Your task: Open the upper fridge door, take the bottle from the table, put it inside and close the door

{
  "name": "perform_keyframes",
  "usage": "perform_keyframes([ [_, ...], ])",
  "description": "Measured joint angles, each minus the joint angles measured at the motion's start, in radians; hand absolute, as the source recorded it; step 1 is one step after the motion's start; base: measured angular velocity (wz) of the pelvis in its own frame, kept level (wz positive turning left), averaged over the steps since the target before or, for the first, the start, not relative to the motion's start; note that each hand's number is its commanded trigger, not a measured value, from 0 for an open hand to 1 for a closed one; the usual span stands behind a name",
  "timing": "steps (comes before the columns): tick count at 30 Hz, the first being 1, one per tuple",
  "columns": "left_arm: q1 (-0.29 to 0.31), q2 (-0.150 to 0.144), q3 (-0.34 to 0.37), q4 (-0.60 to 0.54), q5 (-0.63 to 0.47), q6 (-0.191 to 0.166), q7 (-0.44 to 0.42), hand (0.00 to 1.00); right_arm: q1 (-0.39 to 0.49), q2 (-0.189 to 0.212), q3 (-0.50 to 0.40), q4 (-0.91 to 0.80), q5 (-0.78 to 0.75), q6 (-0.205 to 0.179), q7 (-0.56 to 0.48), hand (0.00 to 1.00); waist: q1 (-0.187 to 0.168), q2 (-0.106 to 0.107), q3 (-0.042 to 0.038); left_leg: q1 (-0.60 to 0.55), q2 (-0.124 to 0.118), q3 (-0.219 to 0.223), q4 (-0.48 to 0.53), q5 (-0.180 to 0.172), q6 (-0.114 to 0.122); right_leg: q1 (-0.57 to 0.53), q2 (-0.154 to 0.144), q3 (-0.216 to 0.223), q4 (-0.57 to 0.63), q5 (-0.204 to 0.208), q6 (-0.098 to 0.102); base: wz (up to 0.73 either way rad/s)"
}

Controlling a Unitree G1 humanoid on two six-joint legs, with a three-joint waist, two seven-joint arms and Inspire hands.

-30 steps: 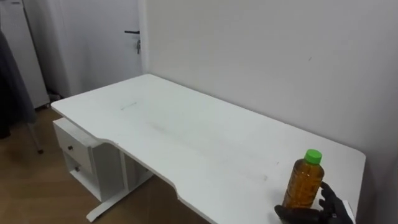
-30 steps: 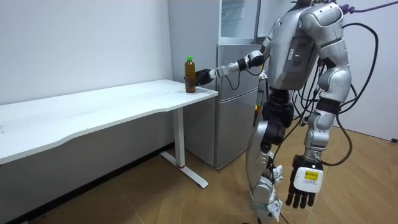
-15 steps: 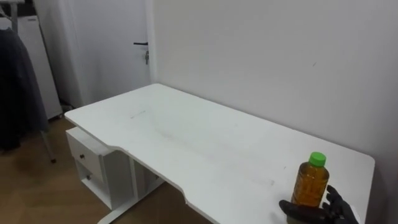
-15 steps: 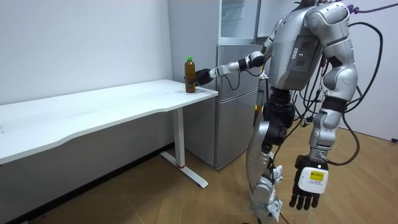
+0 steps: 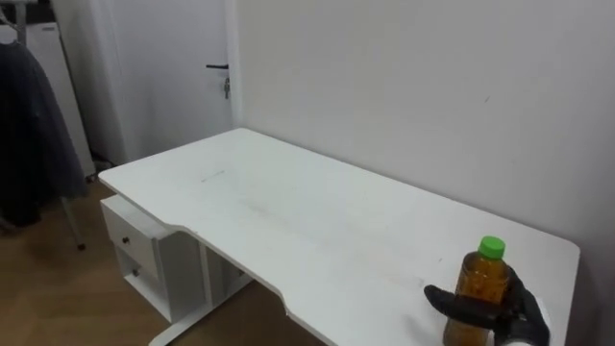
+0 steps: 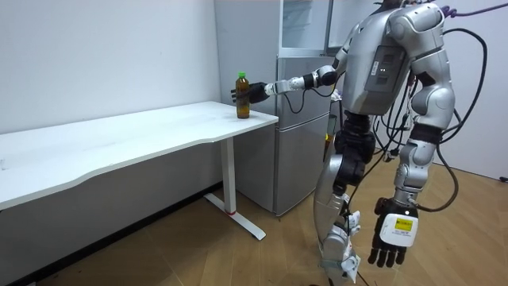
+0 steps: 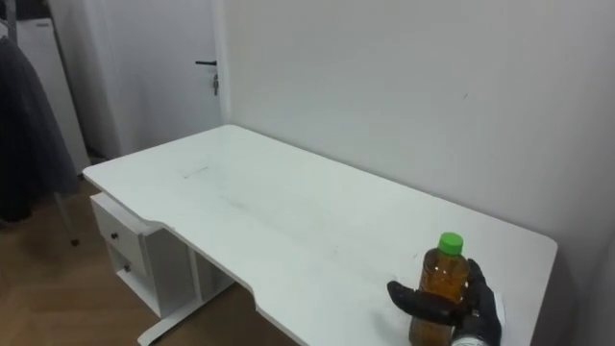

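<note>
White desk [image 5: 288,211] runs from far left to near right in front of you, against a plain pale wall. At its near right corner stands the bottle [image 5: 478,274], upright, filled with amber liquid and topped by a green cap. The robot's right hand [image 5: 524,312], dark in colour, is still open around the bottle's middle: the thumb crosses the front of it and the fingers reach out nearly straight past it. In the room view the bottle's base looks to be resting on the desk top.

Under the desk's far left end you can see a white drawer unit [image 5: 139,245]. Beyond it, at the far left, a dark garment [image 5: 34,135] hangs beside a white door [image 5: 183,77] with a dark handle.

From the room view, the robot stands on a wooden floor just off the desk's end, right arm stretched out level to the bottle. Its left hand [image 6: 389,238] hangs low by its side, fingers relaxed and spread, holding nothing. A silver fridge [image 6: 298,135] stands behind the outstretched arm, just beside the desk's end.
</note>
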Motion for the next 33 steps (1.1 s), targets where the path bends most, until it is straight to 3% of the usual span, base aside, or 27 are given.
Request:
perform_keyframes([
  [9, 0.03, 0.0, 0.0, 0.02, -0.022, -0.017, 0.001, 0.0, 0.0, 0.0, 0.001, -0.029, 0.006, -0.033, -0.023, 0.0, 0.0, -0.001, 0.0006, -0.001, 0.0, 0.0, 0.001, -0.001, 0.001, -0.001, -0.001, 0.001, 0.003, 0.0, 0.0, 0.0],
  [10, 0.032, 0.0, 0.0, 0.02, -0.022, -0.017, 0.001, 0.0, 0.0, 0.0, 0.001, -0.029, 0.006, -0.035, -0.023, 0.64, 0.0, -0.001, 0.0006, -0.001, -0.001, 0.0, 0.001, -0.001, 0.001, -0.003, -0.001, 0.001, 0.003, 0.0, 0.0, 0.0],
  [12, 0.032, 0.0, 0.0, 0.02, -0.021, -0.017, 0.001, 0.0, 0.0, 0.0, 0.001, -0.029, 0.005, -0.035, -0.022, 1.0, -0.001, -0.001, 0.0011, -0.001, -0.001, 0.0, 0.001, -0.001, 0.001, -0.003, -0.001, 0.0, 0.003, 0.0, 0.0, 0.0],
  [19, 0.032, 0.006, 0.0, 0.02, -0.037, -0.017, 0.001, 0.0, 0.001, -0.002, 0.006, -0.029, 0.021, -0.035, 0.0, 1.0, -0.002, 0.002, 0.0024, 0.001, -0.001, 0.0, 0.003, -0.001, 0.001, 0.002, -0.001, -0.001, 0.002, 0.0, 0.0, 0.0],
  [27, 0.032, 0.011, 0.015, 0.017, -0.036, -0.018, -0.005, 0.0, 0.006, -0.003, 0.041, -0.023, 0.024, -0.035, 0.099, 1.0, -0.001, 0.01, 0.0066, -0.002, 0.0, 0.0, 0.001, -0.001, 0.001, 0.002, -0.002, -0.002, 0.002, 0.0, 0.0, 0.0],
  [33, 0.034, 0.012, 0.015, 0.017, -0.037, -0.017, -0.01, 0.0, 0.027, -0.017, 0.042, -0.013, 0.013, -0.036, 0.157, 1.0, -0.004, 0.011, 0.0027, 0.005, -0.001, 0.0, 0.006, -0.001, 0.001, 0.013, -0.002, -0.007, 0.0, -0.002, 0.003, 0.03],
])
